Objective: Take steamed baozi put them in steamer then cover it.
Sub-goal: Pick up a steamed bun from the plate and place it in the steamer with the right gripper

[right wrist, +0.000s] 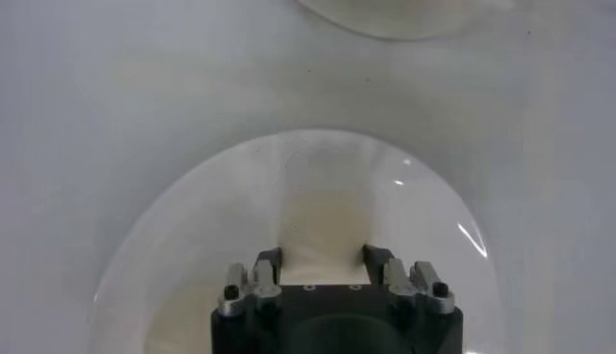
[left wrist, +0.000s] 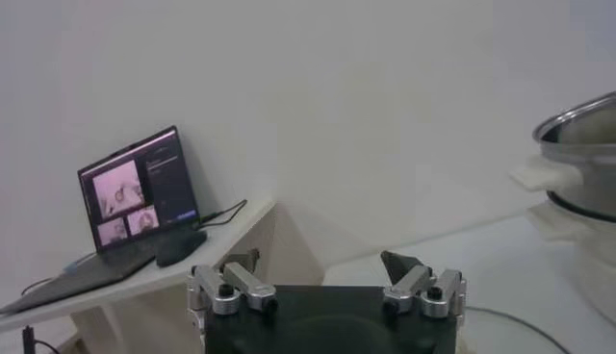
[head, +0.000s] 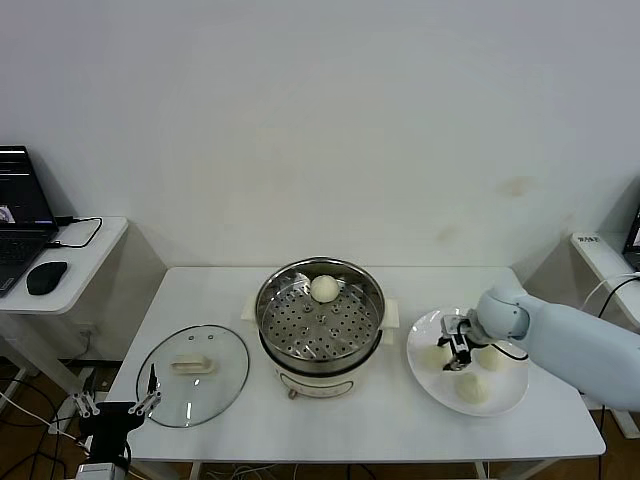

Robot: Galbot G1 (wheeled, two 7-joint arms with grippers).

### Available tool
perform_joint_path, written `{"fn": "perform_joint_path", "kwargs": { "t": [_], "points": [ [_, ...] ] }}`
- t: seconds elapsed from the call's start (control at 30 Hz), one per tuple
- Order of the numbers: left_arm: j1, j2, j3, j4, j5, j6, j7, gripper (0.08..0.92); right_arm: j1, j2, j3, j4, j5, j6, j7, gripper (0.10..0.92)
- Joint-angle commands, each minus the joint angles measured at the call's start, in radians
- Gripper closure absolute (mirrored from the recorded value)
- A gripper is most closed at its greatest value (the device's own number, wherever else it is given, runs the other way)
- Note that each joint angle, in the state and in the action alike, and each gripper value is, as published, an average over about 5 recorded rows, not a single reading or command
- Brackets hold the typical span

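The steamer [head: 320, 322] is seen at centre of the white table [head: 400, 430], a steel perforated basket sat on a cream pot base. One baozi in the steamer [head: 324, 289] is placed at approx 12 o'clock on the basket floor, close to the far wall. The cover [head: 193, 374] is laid flat on the table at 9 o'clock of the steamer, handle up, just beside the pot base but apart from it. A white plate [head: 421, 381] is found at 3 o'clock of the steamer, near it, w/ three buns on it: the gripped baozi [head: 440, 355] on the plate's 9 o'clock side, a second plate baozi [head: 490, 357] at approx 2 o'clock, a third plate baozi [head: 473, 388] at approx 5 o'clock. The right gripper [head: 455, 352] is lowered onto the plate from the 3 o'clock side; in the right wrist view the right gripper [right wrist: 323, 256] is shown w/ jaws clamped on the gripped baozi [right wrist: 323, 226], a finger against each side of it, the bun resting on the plate [right wrist: 173, 221]. The left gripper [head: 118, 403] is held high at the table's near edge, at approx 7 o'clock of the cover, jaws spread wide & holding nothing; in the left wrist view the left gripper [left wrist: 322, 267] is seen w/ fingers well apart. A laptop [head: 20, 225] & a mouse [head: 46, 276] are set on a side desk at 9 o'clock of the table.
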Motion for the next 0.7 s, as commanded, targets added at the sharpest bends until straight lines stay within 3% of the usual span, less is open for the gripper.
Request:
{"fn": "perform_joint_path", "kwargs": {
  "t": [0.03,0.37,0.7],
  "points": [
    [-0.005,0.003,0.008,-0.011,0.001,0.003,0.001,0.177,0.239,-0.099,-0.075,0.101,0.118,-0.011,-0.032,0.474],
    [-0.008,0.010,0.020,-0.019,0.002,0.002,0.002,0.177,0.714,-0.077,-0.342,0.255,0.338,-0.092,-0.017,0.465],
    [-0.014,0.015,0.007,-0.013,-0.008,0.002,0.001,0.177,0.785,0.197,-0.401,0.269,0.557,-0.230,0.097,0.462]
  ]
}}
